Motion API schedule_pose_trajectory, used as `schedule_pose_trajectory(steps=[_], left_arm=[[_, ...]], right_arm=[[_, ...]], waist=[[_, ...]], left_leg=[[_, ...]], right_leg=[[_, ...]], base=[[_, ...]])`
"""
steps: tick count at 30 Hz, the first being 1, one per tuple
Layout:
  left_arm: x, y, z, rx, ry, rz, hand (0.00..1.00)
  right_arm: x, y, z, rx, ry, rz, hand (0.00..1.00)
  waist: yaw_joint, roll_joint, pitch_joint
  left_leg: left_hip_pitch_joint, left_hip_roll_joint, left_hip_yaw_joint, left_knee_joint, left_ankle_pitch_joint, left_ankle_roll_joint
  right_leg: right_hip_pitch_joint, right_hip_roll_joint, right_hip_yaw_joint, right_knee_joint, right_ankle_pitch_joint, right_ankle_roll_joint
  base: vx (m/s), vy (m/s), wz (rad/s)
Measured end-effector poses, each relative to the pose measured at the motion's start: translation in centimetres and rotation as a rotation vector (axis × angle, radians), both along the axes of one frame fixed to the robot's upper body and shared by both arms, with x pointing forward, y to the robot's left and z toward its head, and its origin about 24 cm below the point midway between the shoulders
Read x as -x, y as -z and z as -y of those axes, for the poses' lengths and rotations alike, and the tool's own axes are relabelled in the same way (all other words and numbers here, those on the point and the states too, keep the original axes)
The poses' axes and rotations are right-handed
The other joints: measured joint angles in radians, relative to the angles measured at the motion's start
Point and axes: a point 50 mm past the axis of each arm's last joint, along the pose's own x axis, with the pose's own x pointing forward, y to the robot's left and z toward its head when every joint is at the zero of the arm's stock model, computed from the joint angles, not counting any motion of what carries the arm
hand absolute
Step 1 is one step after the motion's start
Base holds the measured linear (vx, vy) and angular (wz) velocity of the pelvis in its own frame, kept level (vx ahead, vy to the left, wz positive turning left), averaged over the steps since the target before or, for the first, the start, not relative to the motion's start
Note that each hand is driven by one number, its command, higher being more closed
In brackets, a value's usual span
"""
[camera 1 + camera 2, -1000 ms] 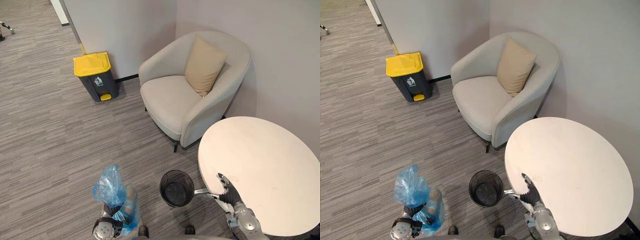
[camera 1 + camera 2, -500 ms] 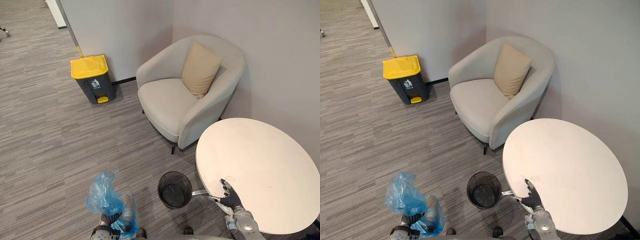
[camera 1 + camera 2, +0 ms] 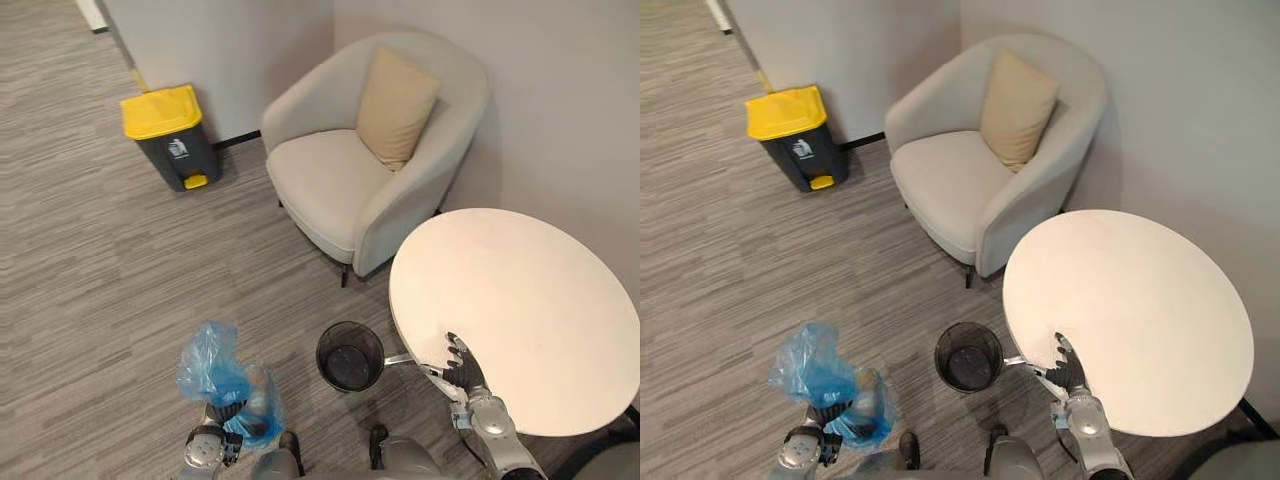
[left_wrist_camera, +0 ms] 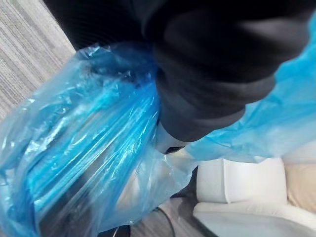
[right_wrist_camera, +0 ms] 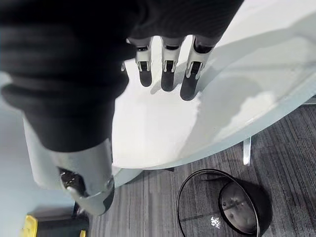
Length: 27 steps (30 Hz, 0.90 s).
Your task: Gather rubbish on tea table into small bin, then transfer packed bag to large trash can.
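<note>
A blue plastic bag [image 3: 222,378] with rubbish in it hangs at the lower left, above the carpet. My left hand [image 3: 204,448] is shut on its bunched neck; the bag [image 4: 84,148] fills the space past the hand's dark cover in the left wrist view. The small black mesh bin [image 3: 350,356] stands on the floor, without a liner, beside the round white tea table [image 3: 520,300]. My right hand [image 3: 462,369] is open, and its straight fingers [image 5: 168,74] lie over the table's near edge. The large grey trash can [image 3: 165,135] with a yellow lid stands by the far wall.
A beige armchair [image 3: 340,190] with a tan cushion [image 3: 395,105] stands in the corner behind the table. Grey striped carpet [image 3: 110,270] stretches from me to the trash can. The table top [image 5: 197,118] is bare.
The whole picture has shifted, so the camera moved. The bag stays in my left hand and my right hand stays at the table's edge.
</note>
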Motion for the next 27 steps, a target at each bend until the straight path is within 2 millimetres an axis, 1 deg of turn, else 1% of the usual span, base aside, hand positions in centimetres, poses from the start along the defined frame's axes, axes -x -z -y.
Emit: schedule_pose_trajectory(steps=[1, 2, 3, 4, 5, 6, 7, 8, 9, 10, 11, 12, 13, 14, 15, 16, 17, 18, 19, 20, 21, 23, 24, 25, 27], left_arm=[[-0.1, -0.2, -0.3, -0.003, -0.004, 0.010, 1.00], [0.1, -0.3, -0.5, -0.004, -0.014, 0.013, 1.00], [0.3, -0.3, -0.6, -0.001, -0.023, 0.012, 1.00], [0.4, 0.0, 0.0, 0.020, -0.033, 0.008, 1.00], [0.6, 0.2, 0.4, 0.034, -0.035, 0.004, 1.00], [0.6, 0.2, 0.6, 0.040, -0.037, 0.002, 1.00], [0.7, 0.3, 0.9, 0.050, -0.038, 0.001, 1.00], [0.7, 0.4, 1.1, 0.060, -0.041, 0.002, 1.00], [0.7, 0.4, 1.2, 0.065, -0.043, 0.002, 1.00], [0.6, 0.4, 1.3, 0.070, -0.046, 0.003, 1.00], [0.1, 0.2, 1.6, 0.079, -0.039, 0.016, 1.00], [-0.4, 0.1, 1.9, 0.087, -0.033, 0.029, 1.00], [-0.5, 0.1, 2.0, 0.090, -0.031, 0.030, 1.00], [-0.5, 0.1, 2.2, 0.093, -0.027, 0.030, 1.00], [-0.4, 0.1, 2.2, 0.092, -0.026, 0.028, 1.00], [-0.4, 0.1, 2.2, 0.093, -0.021, 0.027, 1.00], [-0.4, 0.2, 2.3, 0.093, -0.018, 0.026, 1.00], [-0.5, 0.2, 2.4, 0.095, -0.012, 0.026, 1.00], [-0.4, 0.2, 2.4, 0.094, -0.011, 0.024, 1.00], [-0.4, 0.2, 2.1, 0.084, -0.010, 0.017, 1.00], [-0.4, 0.2, 1.8, 0.074, -0.009, 0.015, 1.00], [0.0, 0.3, 1.7, 0.073, -0.010, 0.005, 1.00], [0.1, 0.4, 1.8, 0.074, -0.008, 0.002, 1.00], [0.3, 0.5, 1.8, 0.074, -0.009, -0.004, 1.00], [0.4, 0.5, 1.8, 0.073, -0.007, -0.006, 1.00]], right_arm=[[0.5, 0.3, 0.1, 0.001, 0.005, -0.015, 0.00], [0.9, 0.4, 0.3, 0.002, 0.012, -0.024, 0.00], [0.9, 0.3, 0.5, -0.002, 0.028, -0.015, 0.00], [0.3, -0.1, 0.8, 0.006, 0.026, 0.011, 0.00], [-0.2, -0.5, 1.0, 0.016, 0.022, 0.029, 0.00], [-0.4, -0.8, 1.0, 0.018, 0.021, 0.043, 0.00], [-0.6, -1.1, 1.0, 0.023, 0.027, 0.063, 0.00], [-0.8, -1.3, 1.2, 0.032, 0.037, 0.078, 0.00], [-0.9, -1.4, 1.3, 0.033, 0.038, 0.082, 0.00], [-0.9, -1.4, 1.2, 0.028, 0.042, 0.082, 0.00], [-0.9, -1.5, 1.4, 0.023, 0.062, 0.089, 0.00], [-0.7, -1.6, 1.9, 0.023, 0.092, 0.094, 0.00], [-0.5, -1.5, 2.3, 0.027, 0.105, 0.089, 0.00], [-0.1, -1.5, 2.8, 0.028, 0.137, 0.084, 0.00], [0.3, -1.3, 3.1, 0.027, 0.156, 0.075, 0.00], [0.6, -1.2, 3.4, 0.031, 0.173, 0.066, 0.00], [0.6, -1.2, 3.5, 0.032, 0.178, 0.064, 0.00], [0.7, -1.2, 3.8, 0.034, 0.186, 0.060, 0.00], [0.7, -1.2, 3.8, 0.034, 0.186, 0.058, 0.00], [0.9, -0.9, 3.3, 0.017, 0.193, 0.045, 0.00], [1.0, -0.4, 2.7, -0.006, 0.196, 0.027, 0.00], [1.2, 0.0, 2.0, -0.030, 0.180, 0.003, 0.00], [1.4, 0.3, 1.5, -0.037, 0.159, -0.012, 0.00], [1.5, 0.6, 0.9, -0.055, 0.133, -0.030, 0.00], [1.8, 0.9, 0.5, -0.069, 0.130, -0.044, 0.00]], waist=[[0.004, -0.016, -0.003], [0.007, -0.030, -0.006], [0.020, -0.036, -0.006], [0.038, -0.023, -0.004], [0.038, 0.002, 0.003], [0.038, 0.011, 0.007], [0.033, 0.028, 0.016], [0.031, 0.043, 0.022], [0.030, 0.040, 0.017], [0.029, 0.037, 0.018], [0.025, 0.028, 0.026], [0.024, 0.014, 0.034], [0.022, 0.012, 0.033], [0.014, 0.014, 0.033], [0.009, 0.014, 0.033], [0.000, 0.018, 0.031], [0.000, 0.020, 0.029], [-0.007, 0.027, 0.028], [-0.008, 0.033, 0.029], [-0.006, 0.019, 0.025], [0.001, 0.017, 0.024], [0.006, 0.006, 0.017], [0.007, 0.008, 0.015], [0.004, 0.017, 0.004], [0.004, 0.026, 0.002]], left_leg=[[-0.010, -0.013, -0.031, 0.015, 0.002, -0.004], [-0.027, -0.025, -0.055, 0.033, 0.003, -0.009], [-0.053, -0.030, -0.069, 0.041, 0.012, -0.023], [-0.075, -0.015, -0.082, 0.026, 0.026, -0.035], [-0.092, 0.002, -0.105, 0.007, 0.046, -0.047], [-0.094, 0.007, -0.121, -0.014, 0.062, -0.052], [-0.099, 0.017, -0.151, -0.054, 0.081, -0.063], [-0.100, 0.028, -0.164, -0.098, 0.081, -0.065], [-0.100, 0.043, -0.155, -0.141, 0.073, -0.069], [-0.100, 0.049, -0.140, -0.149, 0.062, -0.066], [-0.137, 0.053, -0.068, -0.101, 0.058, -0.050], [-0.163, 0.039, 0.015, 0.006, 0.055, -0.047], [-0.162, 0.033, 0.042, 0.050, 0.051, -0.042], [-0.139, 0.031, 0.091, 0.117, 0.030, -0.020], [-0.123, 0.033, 0.112, 0.137, 0.019, -0.009], [-0.073, 0.040, 0.140, 0.144, 0.008, 0.005], [-0.046, 0.042, 0.152, 0.134, -0.001, 0.003], [0.014, 0.035, 0.162, 0.032, -0.020, -0.008], [0.032, 0.032, 0.162, -0.014, -0.023, -0.007], [0.046, 0.018, 0.161, -0.070, -0.001, -0.009], [0.054, 0.002, 0.158, -0.088, 0.006, 0.000], [0.069, -0.018, 0.154, -0.100, 0.006, 0.001], [0.076, -0.028, 0.152, -0.107, 0.006, 0.002], [0.075, -0.043, 0.143, -0.121, 0.009, 0.007], [0.075, -0.052, 0.141, -0.132, 0.008, 0.012]], right_leg=[[0.011, -0.001, 0.026, 0.079, -0.046, 0.017], [0.025, 0.000, 0.055, 0.070, -0.074, 0.019], [0.030, 0.009, 0.070, 0.034, -0.110, -0.014], [0.031, 0.038, 0.066, -0.012, -0.108, -0.042], [0.024, 0.057, 0.043, -0.042, -0.088, -0.052], [0.020, 0.064, 0.028, -0.055, -0.075, -0.057], [0.018, 0.075, -0.003, -0.073, -0.059, -0.068], [0.021, 0.089, -0.040, -0.095, -0.039, -0.082], [0.031, 0.085, -0.066, -0.133, -0.009, -0.103], [0.035, 0.079, -0.086, -0.160, 0.011, -0.116], [0.035, 0.059, -0.125, -0.198, 0.041, -0.132], [0.037, 0.026, -0.169, -0.226, 0.067, -0.138], [0.044, 0.012, -0.189, -0.237, 0.073, -0.136], [0.065, -0.008, -0.226, -0.259, 0.085, -0.128], [0.077, -0.016, -0.243, -0.270, 0.090, -0.124], [0.096, -0.025, -0.273, -0.295, 0.105, -0.112], [0.099, -0.028, -0.282, -0.305, 0.113, -0.105], [0.103, -0.027, -0.303, -0.335, 0.133, -0.083], [0.109, -0.020, -0.311, -0.350, 0.144, -0.076], [0.120, -0.022, -0.315, -0.386, 0.173, -0.063], [0.142, -0.024, -0.316, -0.434, 0.203, -0.052], [0.171, -0.036, -0.317, -0.466, 0.219, -0.033], [0.178, -0.038, -0.315, -0.471, 0.221, -0.031], [0.179, -0.046, -0.312, -0.482, 0.224, -0.025], [0.180, -0.052, -0.310, -0.488, 0.228, -0.020]], base=[[-0.08, -0.178, 0.95], [-0.15, -0.255, 0.83], [-0.21, -0.231, 0.47], [-0.23, -0.164, 0.32], [-0.19, -0.090, 0.21], [-0.17, -0.097, 0.48], [-0.19, -0.137, 0.66], [-0.20, -0.190, 0.76], [-0.15, -0.128, 0.65], [-0.13, -0.086, 0.76], [-0.15, -0.049, 1.03], [-0.12, -0.056, 1.10], [-0.13, -0.026, 1.12], [-0.08, 0.019, 0.84], [-0.11, 0.056, 0.99], [-0.07, 0.075, 0.66], [-0.10, 0.158, 0.76], [-0.07, 0.121, 0.49], [-0.12, 0.215, 0.50], [-0.08, 0.183, 0.26], [-0.09, 0.213, 0.18], [-0.06, 0.146, 0.11], [-0.09, 0.150, 0.18], [-0.06, 0.113, 0.14], [-0.03, 0.083, 0.09]])
